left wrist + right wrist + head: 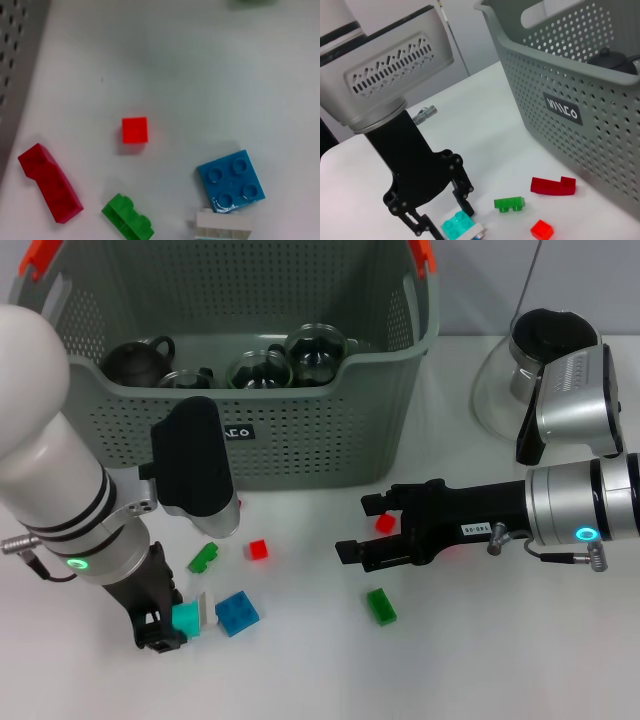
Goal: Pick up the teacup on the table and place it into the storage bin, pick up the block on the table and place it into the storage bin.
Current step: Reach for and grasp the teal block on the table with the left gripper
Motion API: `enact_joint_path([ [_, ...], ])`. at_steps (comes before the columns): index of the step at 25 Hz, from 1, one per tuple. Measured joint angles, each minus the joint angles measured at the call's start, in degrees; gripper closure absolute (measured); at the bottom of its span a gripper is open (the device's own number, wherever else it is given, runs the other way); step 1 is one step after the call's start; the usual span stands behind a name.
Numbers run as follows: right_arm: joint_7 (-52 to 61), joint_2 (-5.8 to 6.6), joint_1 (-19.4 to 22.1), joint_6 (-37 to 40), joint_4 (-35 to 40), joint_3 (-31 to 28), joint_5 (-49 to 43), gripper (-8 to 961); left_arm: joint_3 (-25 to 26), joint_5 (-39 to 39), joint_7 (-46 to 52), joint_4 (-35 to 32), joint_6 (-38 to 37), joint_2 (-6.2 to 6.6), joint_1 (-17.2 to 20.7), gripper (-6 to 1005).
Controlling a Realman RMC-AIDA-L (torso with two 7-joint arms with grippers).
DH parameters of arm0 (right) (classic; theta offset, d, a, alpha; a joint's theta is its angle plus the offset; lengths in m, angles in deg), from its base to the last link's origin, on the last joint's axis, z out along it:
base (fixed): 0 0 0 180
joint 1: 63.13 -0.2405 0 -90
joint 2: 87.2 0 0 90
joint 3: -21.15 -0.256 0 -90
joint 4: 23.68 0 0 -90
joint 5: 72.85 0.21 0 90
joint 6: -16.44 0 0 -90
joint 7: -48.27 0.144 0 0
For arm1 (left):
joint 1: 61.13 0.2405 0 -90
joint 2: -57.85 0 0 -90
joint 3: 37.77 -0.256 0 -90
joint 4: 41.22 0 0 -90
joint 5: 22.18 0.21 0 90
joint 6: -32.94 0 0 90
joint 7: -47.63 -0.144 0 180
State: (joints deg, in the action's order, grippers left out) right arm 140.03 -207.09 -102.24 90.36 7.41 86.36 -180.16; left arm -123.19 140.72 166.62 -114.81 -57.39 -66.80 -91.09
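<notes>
A large grey-green storage bin [300, 430] stands at the far side of the white table [470, 660], its perforated front wall closing off the far edge of the working space. Its open top is partly filled with a dark teapot [135, 360] and glass cups [315, 350]. Just near of the bin, small blocks lie scattered: a red cube [258, 549], a green brick [203, 557], a blue plate [237, 613] and another green brick [381, 606], with narrow gaps between them. The left gripper [175, 625] sits low among the left-hand blocks, and the right gripper [365, 530] reaches in from the right, crowding the middle. The near right table is bare. A glass dome [500, 390] stands far right.
</notes>
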Motion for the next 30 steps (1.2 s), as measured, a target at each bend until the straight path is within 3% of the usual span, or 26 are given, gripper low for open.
enact_joint_path([
  [8,0.0,0.00,0.0,0.0,0.0,0.0,0.0,29,-0.6,-0.1,0.0,0.1,0.1,-0.06,0.0,571],
  [13,0.0,0.00,0.0,0.0,0.0,0.0,0.0,29,-0.7,-0.2,0.1,0.2,0.1,-0.06,0.0,569],
  [23,0.0,0.00,0.0,0.0,0.0,0.0,0.0,29,-0.6,-0.7,0.1,0.1,-0.4,0.00,-0.3,420],
  [30,0.0,0.05,0.0,0.0,0.0,0.0,0.0,29,-0.8,-0.7,0.1,0.6,0.0,0.03,-0.4,386],
])
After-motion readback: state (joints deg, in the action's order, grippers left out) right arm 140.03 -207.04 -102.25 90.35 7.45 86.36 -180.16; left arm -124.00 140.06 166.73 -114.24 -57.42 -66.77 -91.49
